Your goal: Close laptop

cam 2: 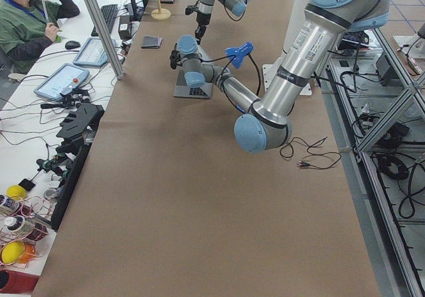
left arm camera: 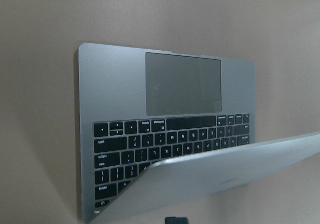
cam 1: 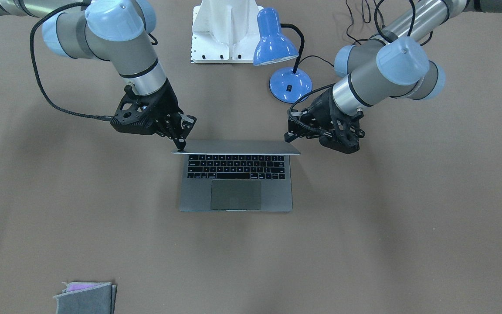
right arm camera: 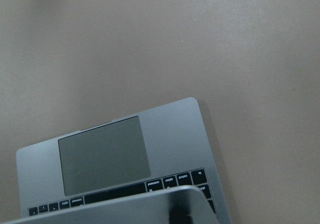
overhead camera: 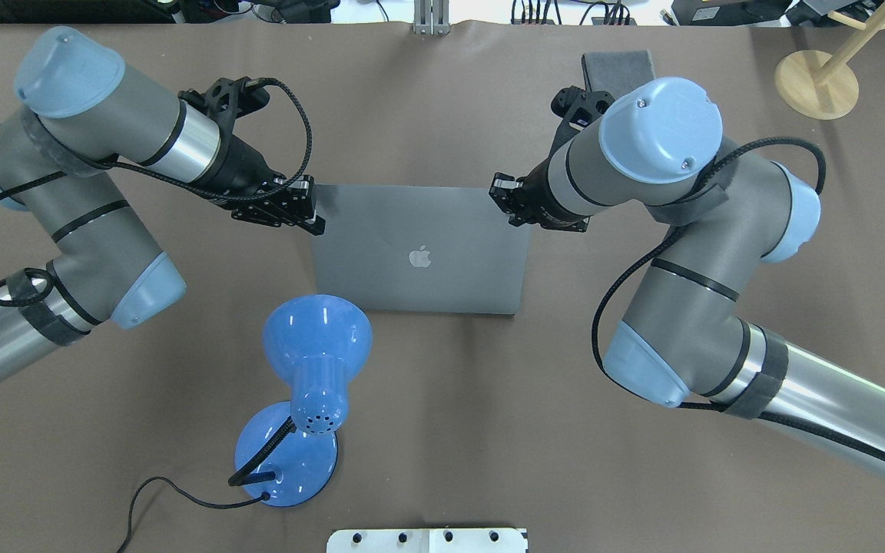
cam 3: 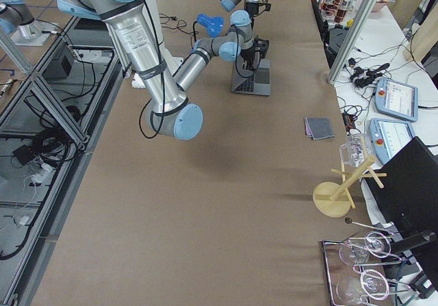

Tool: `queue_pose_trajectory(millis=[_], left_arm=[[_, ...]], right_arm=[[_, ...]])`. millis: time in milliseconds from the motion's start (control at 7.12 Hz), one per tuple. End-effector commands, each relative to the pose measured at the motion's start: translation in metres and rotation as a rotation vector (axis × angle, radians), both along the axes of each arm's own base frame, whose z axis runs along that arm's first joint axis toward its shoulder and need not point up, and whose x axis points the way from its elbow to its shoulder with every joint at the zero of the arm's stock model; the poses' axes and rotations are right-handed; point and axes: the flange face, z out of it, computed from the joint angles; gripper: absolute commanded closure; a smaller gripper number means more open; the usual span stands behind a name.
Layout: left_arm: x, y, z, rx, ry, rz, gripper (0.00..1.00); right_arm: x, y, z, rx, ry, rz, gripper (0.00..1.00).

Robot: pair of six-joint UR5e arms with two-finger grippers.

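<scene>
The space-grey laptop (cam 1: 235,192) lies at the table's middle with its lid tilted forward, partly over the black keyboard. From overhead the lid (overhead camera: 419,257) shows its apple logo. My left gripper (overhead camera: 312,221) is shut, its tips against the lid's top corner; it shows at the view's right in the front-facing view (cam 1: 289,138). My right gripper (overhead camera: 501,197) looks shut at the lid's other top corner, also seen in the front-facing view (cam 1: 180,146). The left wrist view shows the lid above the keys (left arm camera: 115,83) and the fingertips (left arm camera: 175,220) at the bottom edge. The right wrist view shows the trackpad (right arm camera: 105,154).
A blue desk lamp (overhead camera: 316,338) with a black cord stands just behind the laptop on the robot's side, next to the white robot base (cam 1: 222,30). A grey felt pouch (cam 1: 85,298) lies near the far edge. A wooden stand (overhead camera: 815,73) is at the far right.
</scene>
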Motion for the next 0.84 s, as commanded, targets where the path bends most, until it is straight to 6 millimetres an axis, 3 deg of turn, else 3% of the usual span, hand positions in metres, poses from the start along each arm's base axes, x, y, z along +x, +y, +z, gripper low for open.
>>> queue_pose_trajectory(millis=[0,281,702], left_arm=[[0.018,-0.022,0.004,0.017,-0.038,-0.011,1.00],[0.029,-0.043,0.008,0.034,-0.075,-0.062,1.00],[0.044,-0.066,0.022,0.061,-0.133,-0.096,1.00]], right_arm=[[-0.009,-0.021,0.002,-0.007,0.024,0.010,1.00],[-0.022,-0.031,0.003,-0.018,0.041,0.012,1.00],[-0.046,-0.055,0.025,-0.011,0.032,0.019,1.00]])
